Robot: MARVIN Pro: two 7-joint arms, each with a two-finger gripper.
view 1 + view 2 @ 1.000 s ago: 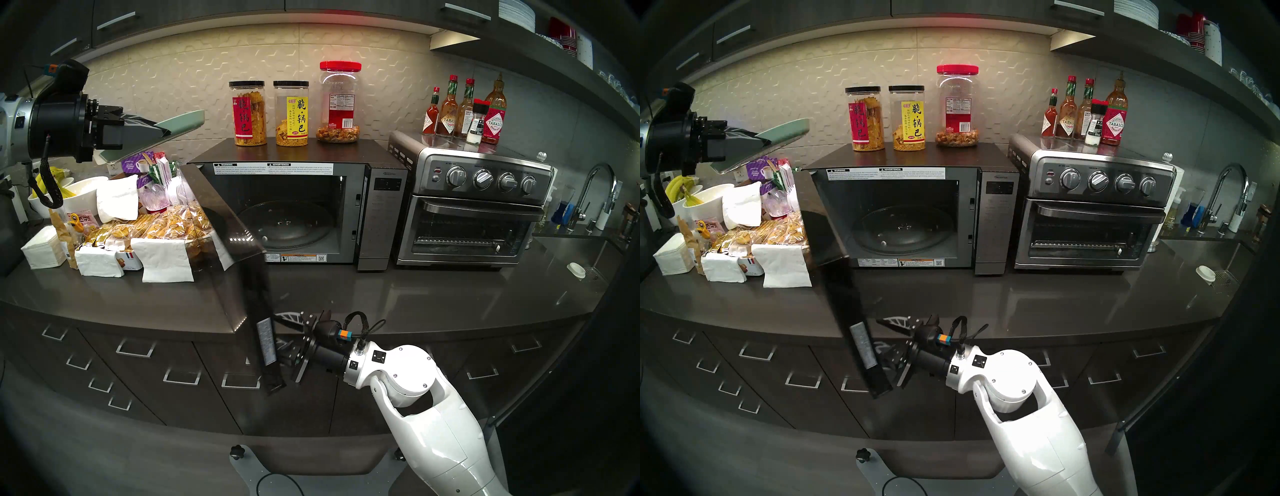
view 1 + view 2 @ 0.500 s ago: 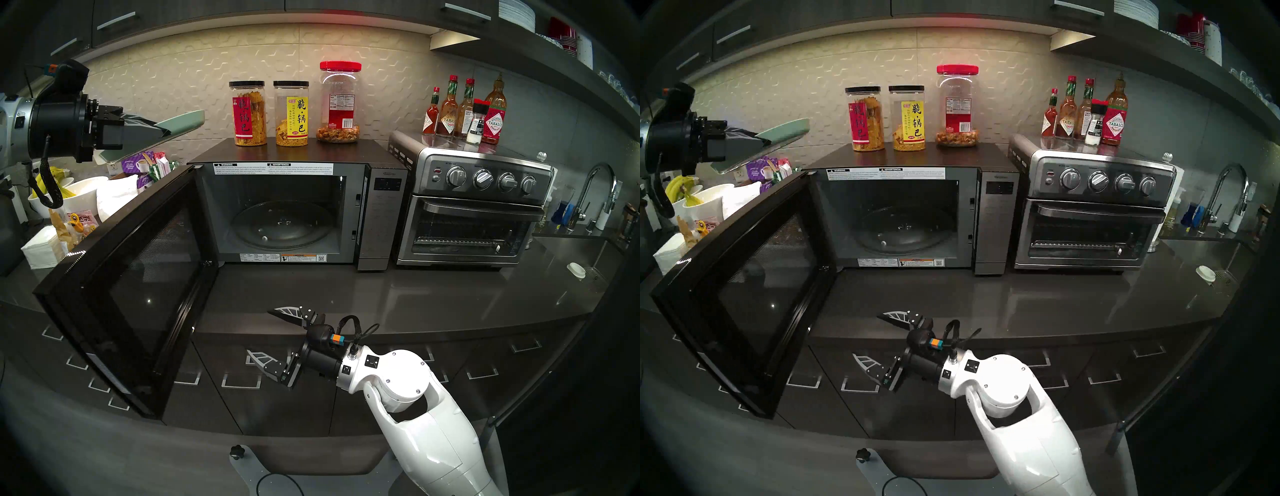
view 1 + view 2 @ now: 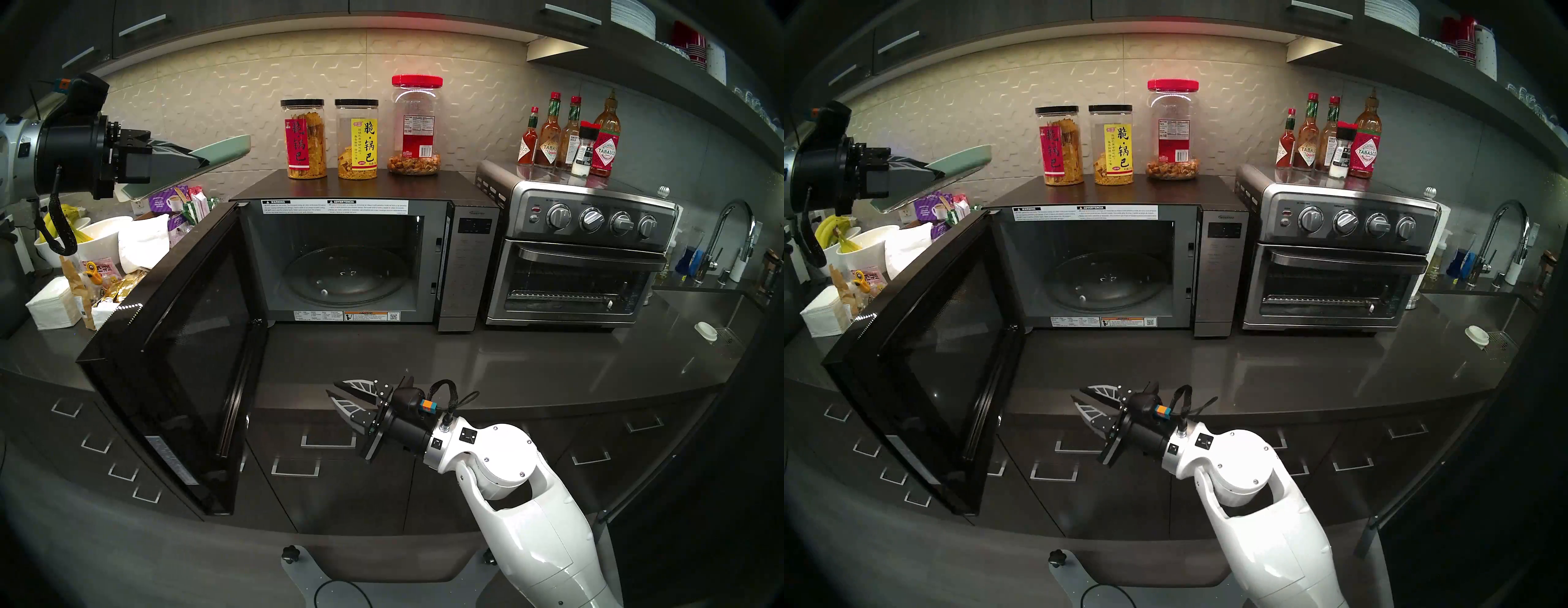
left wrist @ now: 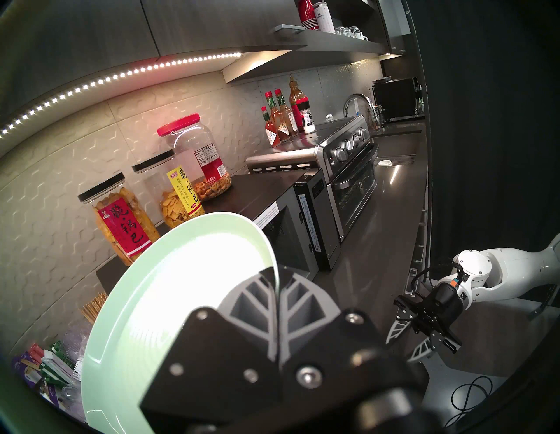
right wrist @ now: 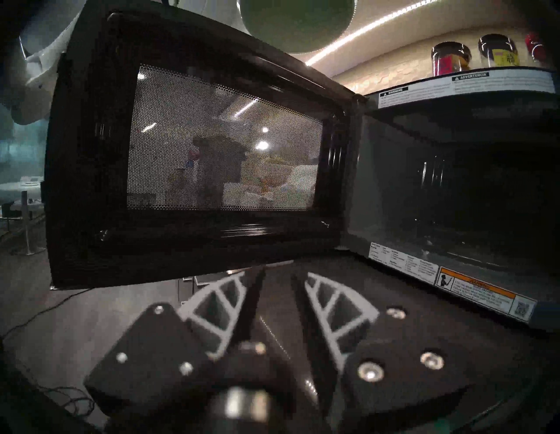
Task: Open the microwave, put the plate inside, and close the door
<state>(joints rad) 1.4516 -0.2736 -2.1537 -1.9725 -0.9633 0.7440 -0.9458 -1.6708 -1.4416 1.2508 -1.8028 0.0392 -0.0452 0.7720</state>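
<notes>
Glossy dark glass door, matt green plate, brushed-steel toaster oven

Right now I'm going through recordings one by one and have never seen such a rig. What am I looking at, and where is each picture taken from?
This is a two-armed robot at a kitchen counter. The two wide pictures come from cameras on its head and show nearly the same view twice. The other two come from a camera on each wrist.

The left gripper, raised at the left, is shut on a pale green plate. The right gripper, low by the counter's edge, holds nothing, and its fingers are slightly apart.

On the counter stand a microwave with its door swung open, a toaster oven to its right, and snacks and napkins on the left. Jars stand on the microwave.
</notes>
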